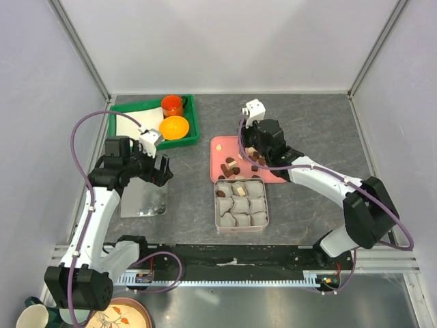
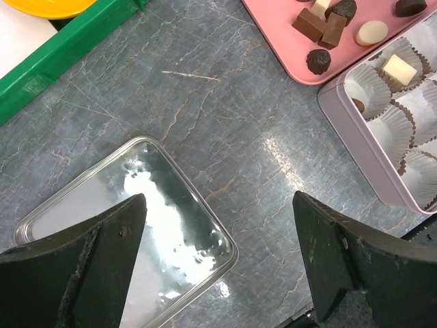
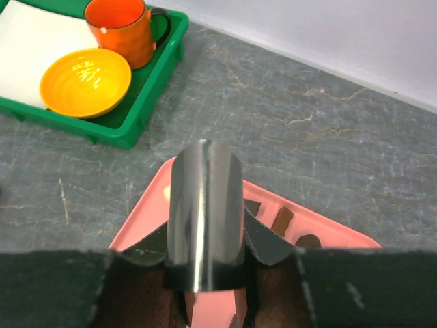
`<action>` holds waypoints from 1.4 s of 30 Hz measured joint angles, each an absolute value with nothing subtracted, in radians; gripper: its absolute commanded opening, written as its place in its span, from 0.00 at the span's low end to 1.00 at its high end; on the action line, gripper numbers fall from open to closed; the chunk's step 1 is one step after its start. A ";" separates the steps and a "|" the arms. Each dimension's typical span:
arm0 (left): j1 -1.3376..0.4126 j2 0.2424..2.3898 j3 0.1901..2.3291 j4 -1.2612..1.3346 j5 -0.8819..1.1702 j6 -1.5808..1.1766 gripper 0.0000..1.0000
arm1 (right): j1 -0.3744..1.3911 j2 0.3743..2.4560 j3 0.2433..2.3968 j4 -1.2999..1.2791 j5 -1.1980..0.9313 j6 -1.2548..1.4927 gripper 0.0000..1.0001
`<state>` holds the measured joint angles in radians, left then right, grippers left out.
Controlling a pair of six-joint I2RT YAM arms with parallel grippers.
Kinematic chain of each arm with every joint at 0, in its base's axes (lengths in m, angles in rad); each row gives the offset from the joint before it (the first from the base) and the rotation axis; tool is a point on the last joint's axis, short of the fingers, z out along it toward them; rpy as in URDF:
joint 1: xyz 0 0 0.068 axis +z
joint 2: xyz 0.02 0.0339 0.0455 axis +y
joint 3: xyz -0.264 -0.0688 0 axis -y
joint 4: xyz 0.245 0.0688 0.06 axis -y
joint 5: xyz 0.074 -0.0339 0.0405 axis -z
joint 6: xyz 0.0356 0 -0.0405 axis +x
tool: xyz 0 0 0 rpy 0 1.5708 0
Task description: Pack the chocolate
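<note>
Several small chocolates, mostly dark brown with a few cream, lie on a pink tray. In the left wrist view they show at the top right. The square tin of paper cups stands just in front of the tray; a pale piece and a dark piece sit in its cups. My right gripper hangs over the tray, shut on a shiny metal tool, likely tongs. My left gripper is open and empty above the corner of the tin's lid.
A green tray at the back left holds an orange mug, a yellow bowl and a white sheet. The silver lid lies flat left of the tin. Walls enclose the table at the back and sides.
</note>
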<state>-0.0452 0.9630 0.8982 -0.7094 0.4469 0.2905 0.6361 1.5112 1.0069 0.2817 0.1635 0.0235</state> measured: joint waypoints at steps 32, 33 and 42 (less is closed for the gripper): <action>-0.045 0.973 0.898 -0.709 0.445 0.299 0.95 | 0.598 1.596 1.031 0.368 0.147 0.014 0.44; -0.045 0.973 0.898 -0.710 0.445 0.299 0.95 | 0.598 1.599 1.031 0.373 0.144 0.014 0.44; -0.045 0.973 0.898 -0.710 0.446 0.305 0.95 | 0.596 1.653 1.065 0.398 0.084 0.020 0.43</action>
<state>-0.0452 0.9733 0.8982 -0.7097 0.4458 0.3050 0.5957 1.6531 1.0645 0.3985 0.0841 0.0196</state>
